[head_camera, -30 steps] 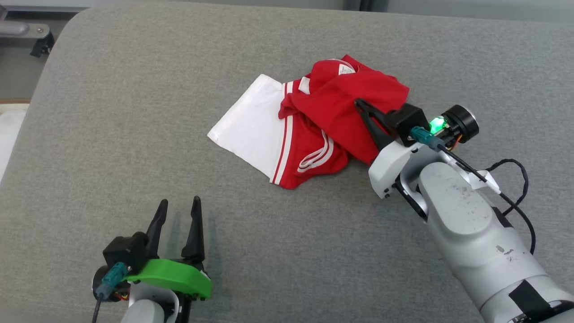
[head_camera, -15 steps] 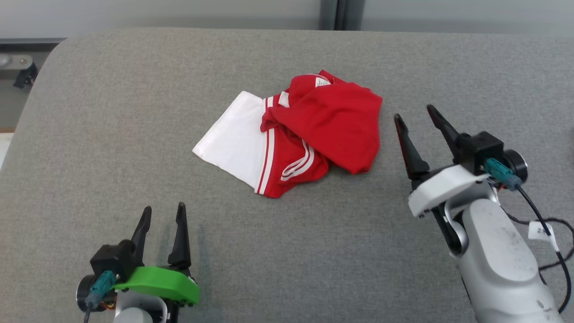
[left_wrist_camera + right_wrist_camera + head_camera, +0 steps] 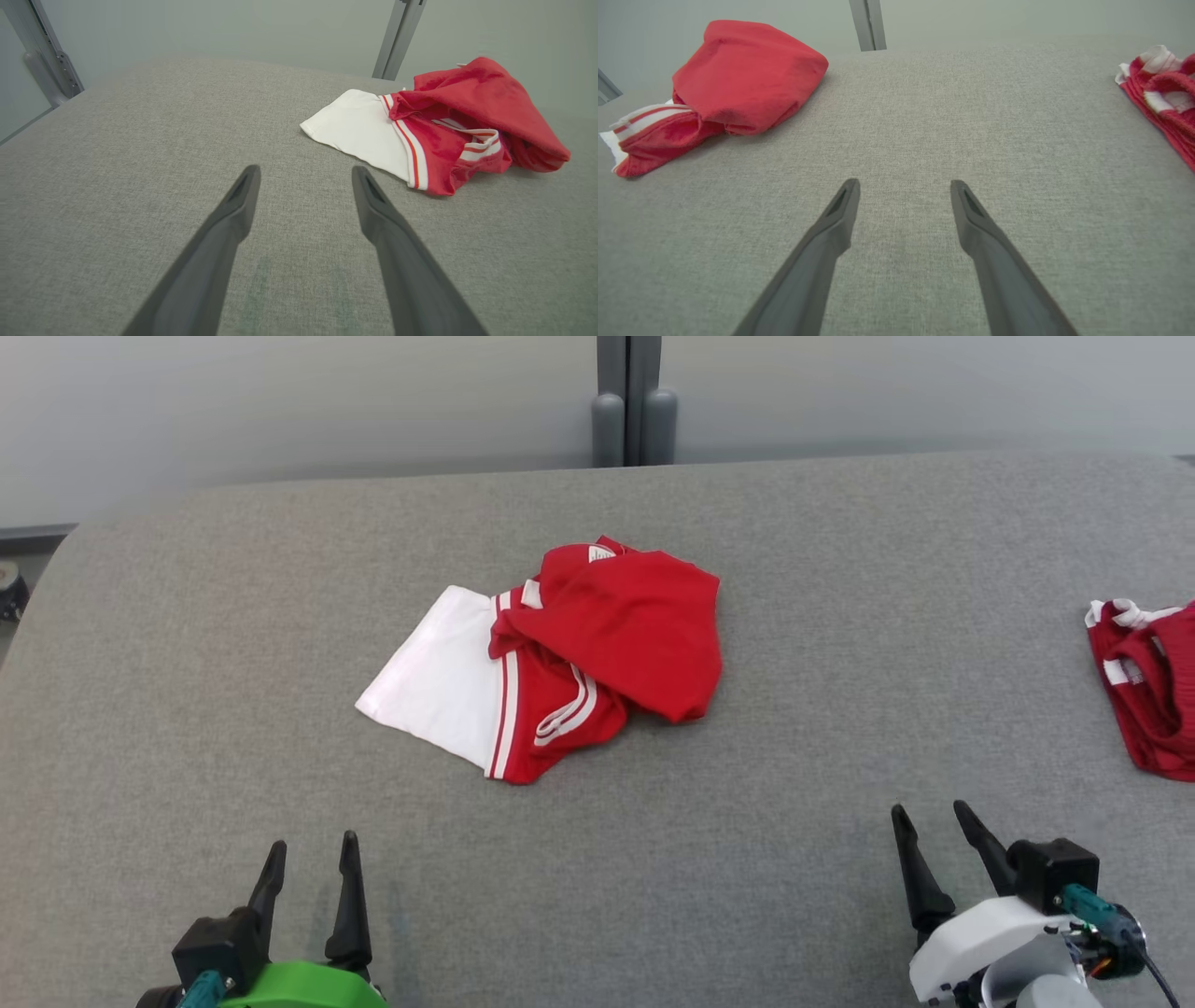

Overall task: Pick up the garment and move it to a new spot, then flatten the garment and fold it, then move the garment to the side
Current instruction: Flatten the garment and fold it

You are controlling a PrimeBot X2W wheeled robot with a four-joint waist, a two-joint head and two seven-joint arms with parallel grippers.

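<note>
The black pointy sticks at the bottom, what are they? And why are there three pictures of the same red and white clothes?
They belong to a robot with two arms. Each arm ends in a grabbing tool with two long dark fingers. One picture is taken from a camera on the robot's head, looking down. In it, the left tool is at the lower left and the right tool is at the lower right. The other two pictures come from small cameras on the wrists. Each looks along its own tool's fingers, so you see the clothes from different sides. On the grey surface lies a crumpled garment, red and white. A second garment, also red and white, lies at the right edge. Both tools are open and hold nothing.
</note>
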